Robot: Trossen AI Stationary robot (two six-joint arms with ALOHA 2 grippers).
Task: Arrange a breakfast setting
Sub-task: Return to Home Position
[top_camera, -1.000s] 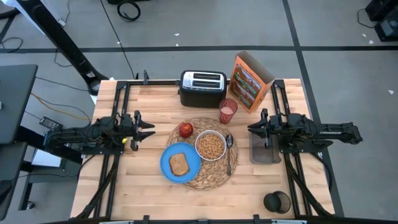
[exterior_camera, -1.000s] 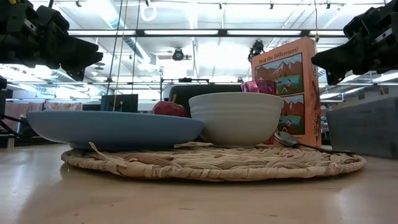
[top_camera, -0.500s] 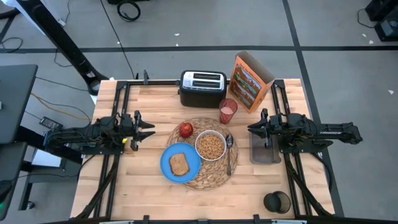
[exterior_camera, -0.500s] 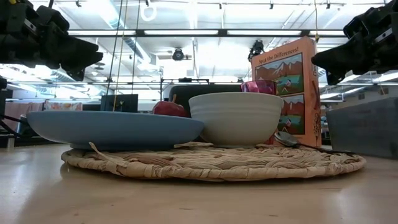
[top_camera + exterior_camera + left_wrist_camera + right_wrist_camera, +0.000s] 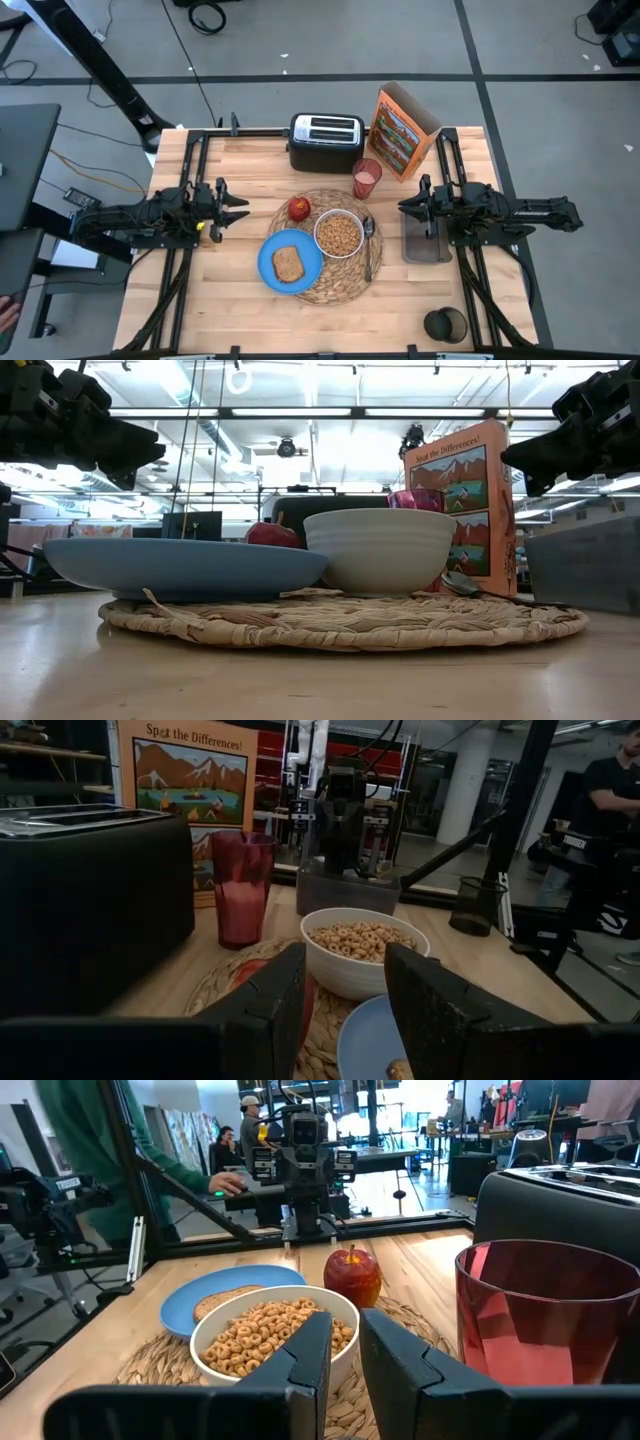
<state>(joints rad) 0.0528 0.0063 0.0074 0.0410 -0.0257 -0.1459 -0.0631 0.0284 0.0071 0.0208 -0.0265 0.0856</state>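
The round straw placemat [image 5: 345,285] lies at the table's middle. On it rest the blue plate [image 5: 272,255] with the toast slice [image 5: 288,264], the white bowl [image 5: 338,234] full of cereal rings, the red apple [image 5: 299,208] and the metal spoon [image 5: 368,240]. The pink-red cup [image 5: 366,178] stands on the wood at the mat's far edge. My left gripper [image 5: 240,212] hovers level left of the mat, open and holding nothing [image 5: 345,985]. My right gripper [image 5: 405,207] hovers level right of the mat, a narrow gap between its fingers [image 5: 345,1345], also holding nothing.
A black toaster [image 5: 326,142] and a cereal box [image 5: 403,130] stand at the far edge. A grey tray [image 5: 425,243] lies under my right gripper, and a black cup [image 5: 445,325] stands at the near right corner. People show beyond the table [image 5: 90,1140].
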